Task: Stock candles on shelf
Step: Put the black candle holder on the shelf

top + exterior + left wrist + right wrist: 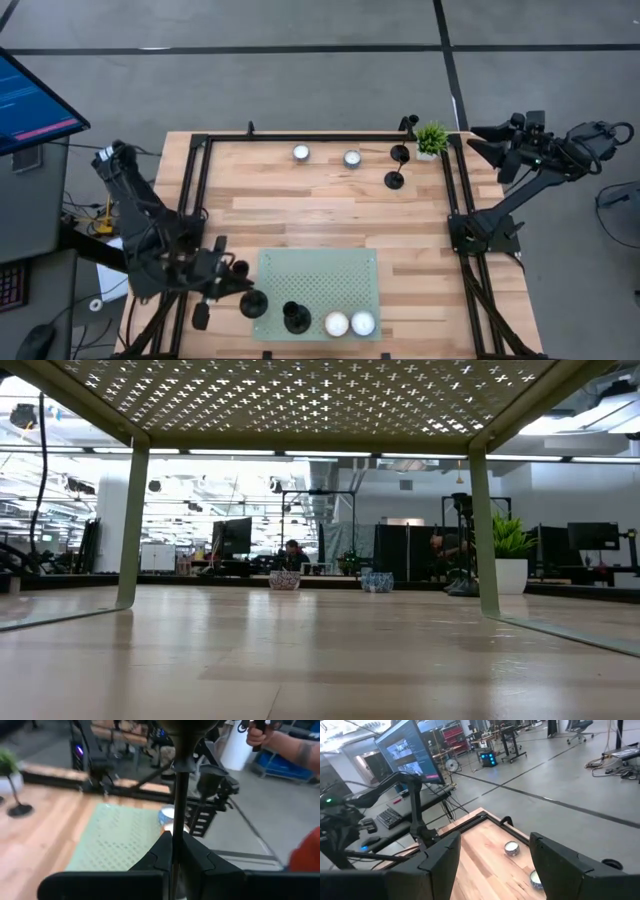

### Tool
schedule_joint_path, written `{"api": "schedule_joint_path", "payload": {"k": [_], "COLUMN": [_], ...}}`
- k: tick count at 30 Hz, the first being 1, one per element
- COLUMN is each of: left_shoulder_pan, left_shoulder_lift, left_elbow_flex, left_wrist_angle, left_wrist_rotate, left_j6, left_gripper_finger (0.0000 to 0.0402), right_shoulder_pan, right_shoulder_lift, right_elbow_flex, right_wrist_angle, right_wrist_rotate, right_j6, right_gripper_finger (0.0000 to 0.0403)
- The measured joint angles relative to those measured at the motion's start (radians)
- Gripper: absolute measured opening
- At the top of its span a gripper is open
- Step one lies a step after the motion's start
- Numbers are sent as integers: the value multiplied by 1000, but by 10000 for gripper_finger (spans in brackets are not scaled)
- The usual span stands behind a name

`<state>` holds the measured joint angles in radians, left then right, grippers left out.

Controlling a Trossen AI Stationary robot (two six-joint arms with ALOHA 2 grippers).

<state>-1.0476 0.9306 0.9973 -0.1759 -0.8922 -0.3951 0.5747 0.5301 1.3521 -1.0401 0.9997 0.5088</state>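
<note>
While two small round white tealight candles (348, 323) are already sitting on the flat pale green perforated shelf panel (318, 282) near its front edge, two more silvery-rimmed tealights (326, 155) are waiting on the light wooden plank tabletop (300, 215) close to its far edge, still to be stocked. The left gripper (247, 290) is hovering at the shelf's front left corner, its fingers (165, 852) pressed together on the thin stem of a black stand (178, 795), apparently steadying it beside the candles. The right gripper (478, 140) is waiting beyond the tabletop's far right corner, near a small green potted plant (431, 138), fingers (440, 862) spread and holding nothing, probably ready to fetch the next tealight.
</note>
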Motion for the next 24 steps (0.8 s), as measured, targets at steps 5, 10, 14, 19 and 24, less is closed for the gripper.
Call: {"api": "schedule_joint_path", "payload": {"k": [5,10,14,19,24], "left_shoulder_pan": [-47,-52,-46,-44,-44], "left_shoulder_lift": [57,109,146,171,193], "left_elbow_flex": [6,6,6,6,7], "left_wrist_angle": [24,39,77,140,177], "left_wrist_rotate": [-98,-156,-168,-185,-178], "left_j6": [-7,-6,-5,-5,-10], "left_gripper_finger": [15,14,14,14,14], "right_shoulder_pan": [0,0,0,0,0], "right_shoulder_lift": [0,0,0,0,0], "right_elbow_flex": [0,0,0,0,0], "right_wrist_angle": [0,0,0,-3,-23], "right_wrist_rotate": [0,0,10,23,23], "right_j6": [10,16,16,16,16], "right_gripper_finger": [228,228,228,228,228]}}
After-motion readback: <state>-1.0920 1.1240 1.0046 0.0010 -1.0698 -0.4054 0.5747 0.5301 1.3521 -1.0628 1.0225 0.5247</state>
